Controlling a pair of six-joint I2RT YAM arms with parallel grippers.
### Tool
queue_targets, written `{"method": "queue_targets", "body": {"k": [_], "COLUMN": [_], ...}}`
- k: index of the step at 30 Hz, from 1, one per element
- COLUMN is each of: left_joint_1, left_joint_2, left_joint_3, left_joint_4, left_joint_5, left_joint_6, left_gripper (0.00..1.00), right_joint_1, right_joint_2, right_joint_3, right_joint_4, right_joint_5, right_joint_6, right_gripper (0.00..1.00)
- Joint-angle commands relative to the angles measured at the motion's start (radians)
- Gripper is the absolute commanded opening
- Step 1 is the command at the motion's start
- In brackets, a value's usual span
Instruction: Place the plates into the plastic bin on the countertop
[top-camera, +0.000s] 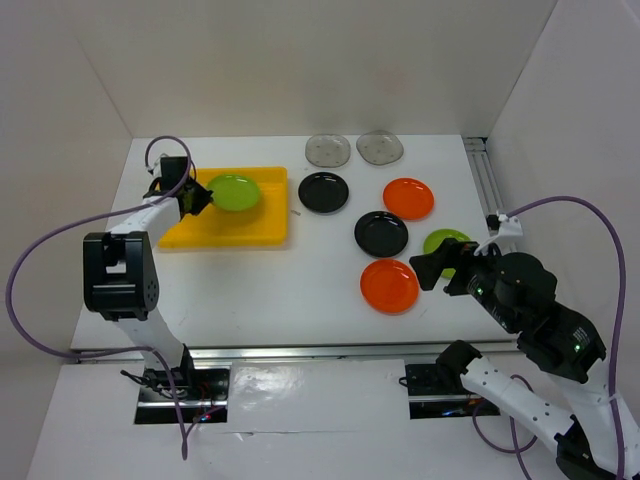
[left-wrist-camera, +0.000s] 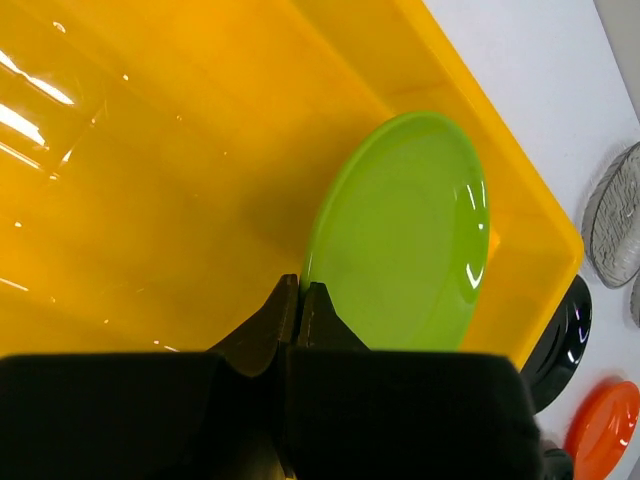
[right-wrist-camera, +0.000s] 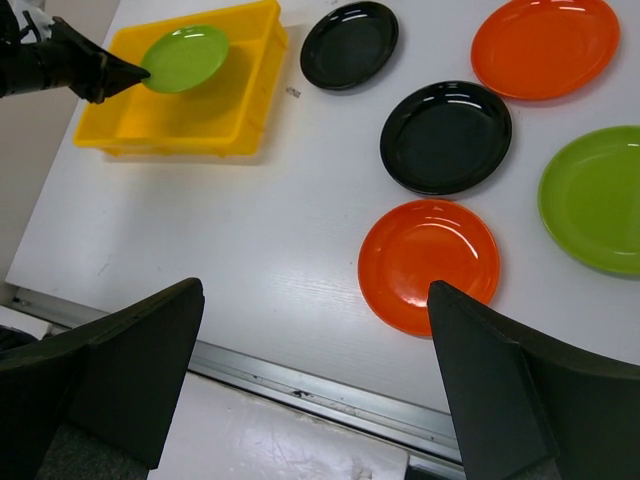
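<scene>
While the left pincer (left-wrist-camera: 298, 292) clamps a lime green plate (left-wrist-camera: 400, 230) over the yellow bin (left-wrist-camera: 150, 200), the right pincer (right-wrist-camera: 314, 292) gapes empty.

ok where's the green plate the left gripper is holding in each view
Top external: green plate upper left, over the yellow bin.
Left wrist: green plate centre right, pinched at its edge.
Right wrist: green plate top left.
Shared landmark: the yellow bin under it.
</scene>
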Motion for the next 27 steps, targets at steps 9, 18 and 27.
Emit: {"method": "queue_targets", "body": {"k": [9,18,27], "left_joint_1": [0.014,-0.099,-0.55], "left_joint_2": [0.007,-0.225,-0.427], "left_joint_3": [0.015,-0.031,-0.293], "left_joint_4": [0.06,0.078,0.257], "left_joint_5": [-0.006,-0.018,0.002], "left_joint_6": [-0.011,0.002,-0.007], "left_gripper": [0.62,0.96,1.0], "right_joint_1": [-0.006,-0.006,-0.016], "right_joint_2": [-0.001,0.019,0.049], "right_joint_3": [-0.02,-0.02,0.049], "right_joint_4": [0.029,0.048,0.027], "right_joint_5": [-0.016,-0.025,0.058], "right_joint_6": [-0.006,0.004,0.013], "right_gripper": [1.0,1.0,1.0]}}
